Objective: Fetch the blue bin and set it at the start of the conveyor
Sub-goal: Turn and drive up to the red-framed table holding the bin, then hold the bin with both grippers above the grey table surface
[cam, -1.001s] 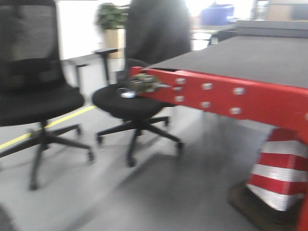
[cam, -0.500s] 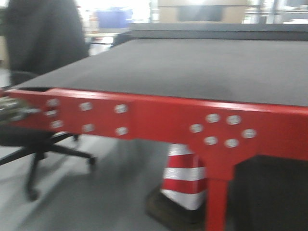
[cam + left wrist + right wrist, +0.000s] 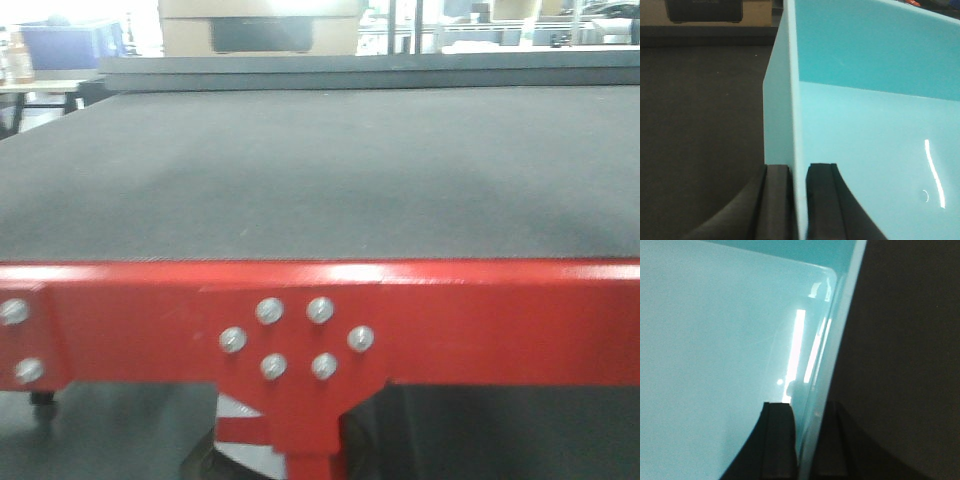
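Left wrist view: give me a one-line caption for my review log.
Left gripper clamps the thin wall of a pale turquoise plastic bin, dark grey textured belt behind.

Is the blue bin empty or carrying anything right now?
Empty, as far as shown: both wrist views show only bare turquoise floor and walls inside the blue bin; the rest of its interior is out of view.

My left wrist view loses the blue bin [image 3: 875, 150] past its top, right and bottom edges. The bottom edge crops my left claw [image 3: 799, 200], and my right claw [image 3: 810, 440] in its own view. In the front view the conveyor start [image 3: 320, 180] overruns both sides. Its red leg [image 3: 310, 450] half hides a striped shape [image 3: 238, 425]. A blue box [image 3: 70, 45] at upper left is blurred.
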You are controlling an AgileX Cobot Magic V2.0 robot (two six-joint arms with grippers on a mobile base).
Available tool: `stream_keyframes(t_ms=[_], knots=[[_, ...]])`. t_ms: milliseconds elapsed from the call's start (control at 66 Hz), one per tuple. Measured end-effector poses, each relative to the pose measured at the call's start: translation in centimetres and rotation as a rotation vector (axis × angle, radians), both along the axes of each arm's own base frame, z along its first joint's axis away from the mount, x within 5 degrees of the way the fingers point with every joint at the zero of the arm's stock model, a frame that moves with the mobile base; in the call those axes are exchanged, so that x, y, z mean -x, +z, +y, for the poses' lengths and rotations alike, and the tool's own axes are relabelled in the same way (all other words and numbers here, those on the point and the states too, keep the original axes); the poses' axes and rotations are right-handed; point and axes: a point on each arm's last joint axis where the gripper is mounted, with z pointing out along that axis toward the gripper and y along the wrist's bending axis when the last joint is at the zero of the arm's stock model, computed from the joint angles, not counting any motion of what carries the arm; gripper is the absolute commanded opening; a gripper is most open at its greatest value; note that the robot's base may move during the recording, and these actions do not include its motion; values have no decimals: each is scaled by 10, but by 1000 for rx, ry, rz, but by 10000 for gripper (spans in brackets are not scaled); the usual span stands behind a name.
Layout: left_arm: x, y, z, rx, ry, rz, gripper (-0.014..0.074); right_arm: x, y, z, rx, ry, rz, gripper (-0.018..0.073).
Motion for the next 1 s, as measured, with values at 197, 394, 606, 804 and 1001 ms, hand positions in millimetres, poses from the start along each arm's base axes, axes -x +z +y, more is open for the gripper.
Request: stream_keyframes(t_ms=[197, 394, 606, 804, 1001], knots=[[0, 0, 0, 1, 0, -2, -111, 0, 0, 0, 0, 0, 0, -153], [0, 0, 0, 1, 0, -2, -111, 0, 0, 0, 0, 0, 0, -153], [0, 0, 0, 1, 0, -2, -111, 0, 0, 0, 0, 0, 0, -153], [0, 0, 0, 1, 0, -2, -111, 0, 0, 0, 0, 0, 0, -153], [0, 0, 0, -1, 0, -2, -111, 0, 0, 0, 0, 0, 0, -153]])
